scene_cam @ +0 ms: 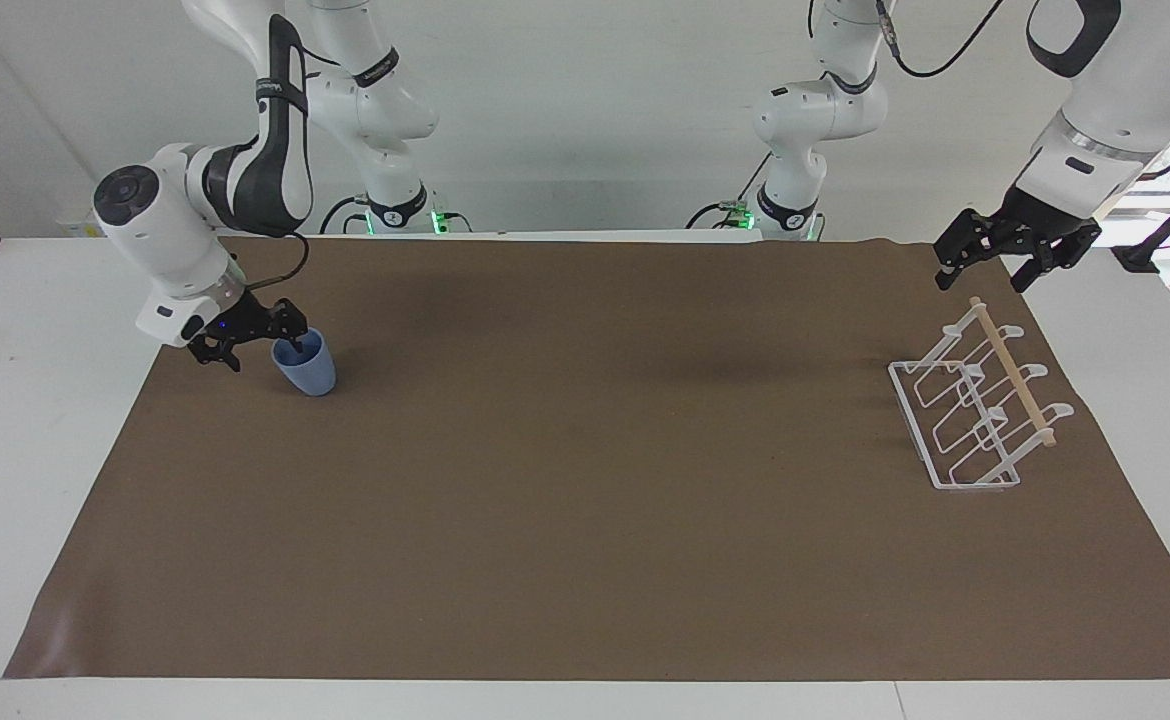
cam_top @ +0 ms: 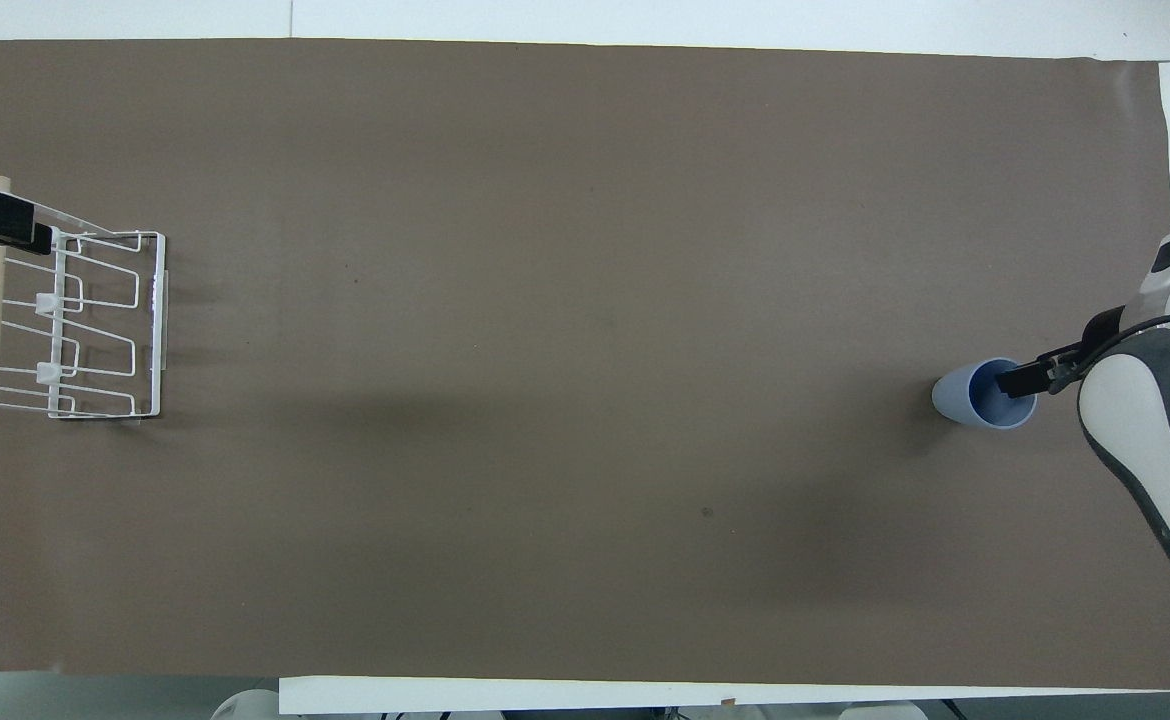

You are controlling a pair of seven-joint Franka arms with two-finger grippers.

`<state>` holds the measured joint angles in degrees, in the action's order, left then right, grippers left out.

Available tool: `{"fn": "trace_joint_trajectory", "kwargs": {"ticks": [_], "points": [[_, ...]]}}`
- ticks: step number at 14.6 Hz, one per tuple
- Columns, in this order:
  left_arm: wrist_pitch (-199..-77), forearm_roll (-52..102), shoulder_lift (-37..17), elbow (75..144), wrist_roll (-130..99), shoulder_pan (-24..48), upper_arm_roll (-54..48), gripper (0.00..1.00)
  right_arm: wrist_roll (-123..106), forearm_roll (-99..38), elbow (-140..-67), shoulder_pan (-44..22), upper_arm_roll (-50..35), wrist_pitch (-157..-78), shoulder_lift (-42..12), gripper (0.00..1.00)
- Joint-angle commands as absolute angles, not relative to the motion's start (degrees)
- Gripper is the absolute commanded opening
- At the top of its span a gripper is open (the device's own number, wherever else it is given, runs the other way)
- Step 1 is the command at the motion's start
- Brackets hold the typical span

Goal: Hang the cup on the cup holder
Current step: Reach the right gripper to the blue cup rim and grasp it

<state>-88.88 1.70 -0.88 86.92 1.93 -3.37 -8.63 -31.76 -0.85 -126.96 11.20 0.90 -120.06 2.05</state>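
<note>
Right claw (scene_cam: 257, 340) open astride cup (scene_cam: 307, 367) rim, frame's left. Left claw (scene_cam: 1013, 252) open above cup holder (scene_cam: 975, 410), cut off overhead.

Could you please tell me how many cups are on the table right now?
1. The cup stands upright on the brown mat toward the right arm's end of the table, with the right tool at its rim. None hangs on the holder.
</note>
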Motion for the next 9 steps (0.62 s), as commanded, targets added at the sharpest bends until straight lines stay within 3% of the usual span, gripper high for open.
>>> {"fn": "trace_joint_trajectory", "kwargs": {"ticks": [1, 3, 4, 7, 9], "points": [[-88.6, 2.2, -0.4, 87.1, 2.5, -3.8, -8.5, 1.00, -33.7, -1.8, -129.5, 11.5, 0.5, -121.9, 2.5, 1.00], [-88.6, 2.2, -0.4, 87.1, 2.5, -3.8, -8.5, 1.00, -37.9, -1.8, -130.6, 11.8, 0.5, -122.3, 1.6, 0.98], [-88.6, 2.1, -0.4, 87.1, 2.5, -3.8, -8.5, 1.00, -38.7, -1.8, -130.6, 11.8, 0.5, -122.8, 0.8, 0.87], [-88.6, 2.2, -0.4, 87.1, 2.5, -3.8, -8.5, 0.99, -38.7, -1.8, -130.6, 10.9, 0.5, -125.3, 0.3, 0.31], [-88.5, 2.2, -0.4, 87.3, 2.2, -3.8, -8.5, 1.00, -38.9, -1.8, -129.9, 11.0, 0.5, -125.1, -0.1, 0.03]]}}
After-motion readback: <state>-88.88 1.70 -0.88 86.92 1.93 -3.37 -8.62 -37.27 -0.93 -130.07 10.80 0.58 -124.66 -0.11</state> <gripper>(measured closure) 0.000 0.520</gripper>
